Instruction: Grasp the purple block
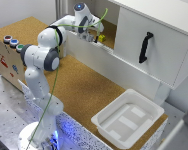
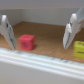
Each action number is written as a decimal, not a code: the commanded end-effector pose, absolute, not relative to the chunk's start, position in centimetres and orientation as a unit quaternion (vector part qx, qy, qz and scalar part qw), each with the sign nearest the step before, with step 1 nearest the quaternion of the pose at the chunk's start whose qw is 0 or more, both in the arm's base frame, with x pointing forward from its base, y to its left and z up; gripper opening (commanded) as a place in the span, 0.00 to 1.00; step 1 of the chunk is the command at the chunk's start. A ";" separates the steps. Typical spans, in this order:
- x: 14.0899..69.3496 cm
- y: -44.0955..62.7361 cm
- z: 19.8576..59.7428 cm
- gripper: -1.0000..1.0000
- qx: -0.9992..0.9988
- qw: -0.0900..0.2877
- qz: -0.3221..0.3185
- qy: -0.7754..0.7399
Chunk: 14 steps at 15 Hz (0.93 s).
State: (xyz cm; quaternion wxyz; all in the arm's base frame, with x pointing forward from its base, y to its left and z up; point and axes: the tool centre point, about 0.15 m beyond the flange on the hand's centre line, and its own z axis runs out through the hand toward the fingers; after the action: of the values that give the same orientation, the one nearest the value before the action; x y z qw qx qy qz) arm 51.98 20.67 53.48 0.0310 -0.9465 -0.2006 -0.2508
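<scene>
Wrist view, spread gripper (image 2: 39, 31), matte red cube (image 2: 26, 42), cork floor (image 2: 47, 35)

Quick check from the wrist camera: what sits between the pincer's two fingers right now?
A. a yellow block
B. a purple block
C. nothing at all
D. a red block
D. In the wrist view the red block lies on the cork floor between the open pincer fingers, while the yellow block sits outside them, past one finger; no purple block shows there.
</scene>
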 end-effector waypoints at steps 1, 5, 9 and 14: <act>42.3 27.0 57.5 1.00 -0.932 0.082 -0.173 -0.307; 40.1 34.3 56.1 1.00 -0.882 0.080 -0.104 -0.452; 40.3 40.7 54.7 1.00 -0.827 0.087 -0.050 -0.553; 42.0 45.5 53.3 1.00 -0.761 0.072 0.018 -0.644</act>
State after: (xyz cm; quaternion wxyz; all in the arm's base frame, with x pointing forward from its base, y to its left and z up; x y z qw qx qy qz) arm 37.69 39.42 52.97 0.1008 -0.8098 -0.5601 -0.1424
